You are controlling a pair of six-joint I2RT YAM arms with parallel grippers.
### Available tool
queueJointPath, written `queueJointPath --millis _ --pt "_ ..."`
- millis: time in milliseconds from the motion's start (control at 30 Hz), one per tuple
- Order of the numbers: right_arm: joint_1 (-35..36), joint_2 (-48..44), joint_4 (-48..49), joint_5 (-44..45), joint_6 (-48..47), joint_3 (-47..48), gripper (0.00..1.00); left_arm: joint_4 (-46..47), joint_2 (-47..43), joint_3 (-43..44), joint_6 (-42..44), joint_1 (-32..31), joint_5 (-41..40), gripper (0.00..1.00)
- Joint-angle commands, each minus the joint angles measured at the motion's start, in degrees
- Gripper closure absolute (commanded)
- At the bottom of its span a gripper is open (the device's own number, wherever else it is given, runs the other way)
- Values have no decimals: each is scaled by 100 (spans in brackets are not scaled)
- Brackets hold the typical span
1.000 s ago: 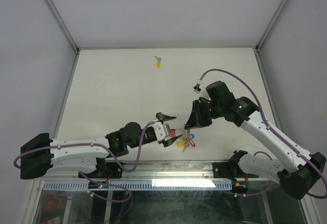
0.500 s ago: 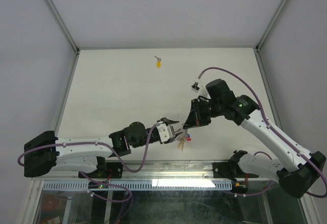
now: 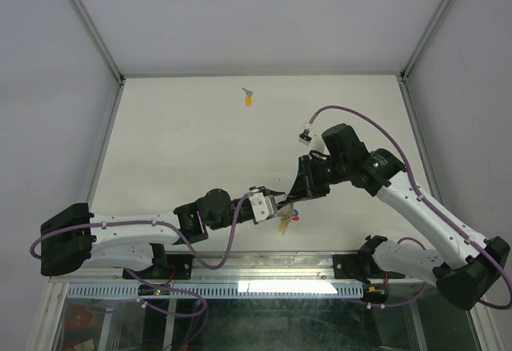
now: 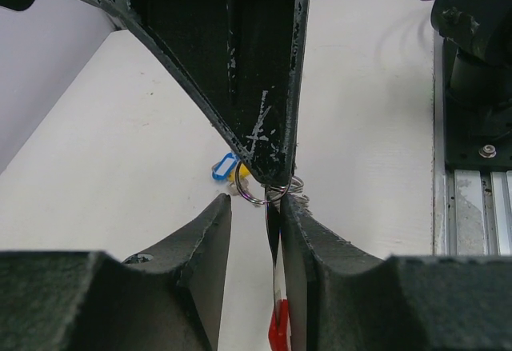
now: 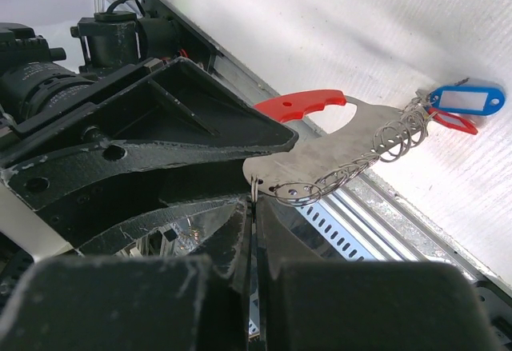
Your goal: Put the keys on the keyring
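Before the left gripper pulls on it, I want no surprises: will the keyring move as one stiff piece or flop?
Probably floppy: the keyring is a chain of loose wire rings, pinched at one ring by the right gripper. Its flat plate with the red grip looks rigid, so that part should swing as one. The blue tag at the far end would likely swing.

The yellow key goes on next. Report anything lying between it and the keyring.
Nothing visible on the table: it is bare from the yellow key to the keyring. Only the keyring itself is crowded: right fingers shut on a ring, left fingers astride its flat plate.
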Motion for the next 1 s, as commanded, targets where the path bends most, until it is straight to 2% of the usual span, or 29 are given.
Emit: queueJointPath --millis 0,333,500,700,967 --pt "-14 -45 169 -260 -32 121 100 264 11 263 21 -65 188 71" --pt "-11 -54 197 -251 -29 49 100 220 31 313 -7 -59 370 70" --pt "-15 -54 197 -249 -29 16 100 143 51 367 -7 -59 425 79" --pt "-11 -72 171 -194 -53 43 100 7 46 400 31 -63 379 100" --pt "-13 -29 169 -139 -82 107 100 158 -174 218 18 -61 213 100"
